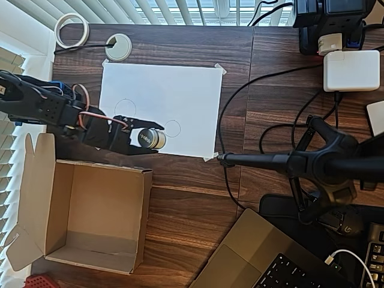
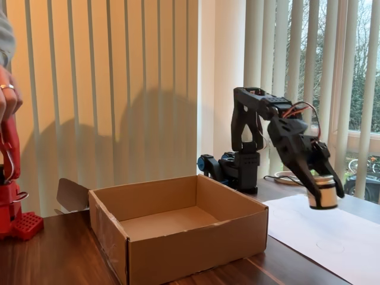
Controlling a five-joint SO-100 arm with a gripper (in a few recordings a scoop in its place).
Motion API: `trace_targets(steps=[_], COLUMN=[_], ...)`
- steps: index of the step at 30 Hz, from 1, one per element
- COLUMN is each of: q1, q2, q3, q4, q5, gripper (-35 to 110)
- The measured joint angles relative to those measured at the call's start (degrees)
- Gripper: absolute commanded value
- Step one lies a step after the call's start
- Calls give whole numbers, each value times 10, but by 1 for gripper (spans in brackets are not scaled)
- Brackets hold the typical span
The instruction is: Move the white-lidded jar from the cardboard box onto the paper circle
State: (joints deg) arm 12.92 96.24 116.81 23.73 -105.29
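1. In the overhead view we see the black arm reach in from the left edge, with its gripper (image 1: 150, 137) over the lower left part of the white paper sheet (image 1: 180, 90).
2. The jaws are clamped on the white-lidded jar (image 1: 153, 138), which lies tilted with its lid toward the right.
3. The paper circle (image 1: 173, 128) is drawn just right of the jar; we cannot tell from above whether the jar overlaps its outline. A larger pencilled circle (image 1: 125, 107) sits up and to the left.
4. The cardboard box (image 1: 42, 207) stands below the arm on the wooden table (image 1: 192, 198), open and holding nothing.
5. A white desk grommet (image 1: 118, 47) and a roll of pale tape (image 1: 71, 30) lie near the top left corner.
6. In the fixed view we see the gripper (image 2: 323, 190) holding the jar (image 2: 322, 195) in the air above the paper sheet (image 2: 332, 237), clear of its surface.
7. The box (image 2: 196, 249) sits to the left, well apart from the jar.
8. A faint circle (image 2: 330, 244) shows on the sheet below the jar.
9. A person's hand (image 2: 7, 98) appears at the left edge.
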Motion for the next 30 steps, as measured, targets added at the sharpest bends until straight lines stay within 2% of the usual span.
trace_targets(steps=[13, 30], q1=[-25, -39], q2=[-82, -82], q3=[28, 82], q4=[-105, -112], q5=[11, 11], gripper=[1, 1])
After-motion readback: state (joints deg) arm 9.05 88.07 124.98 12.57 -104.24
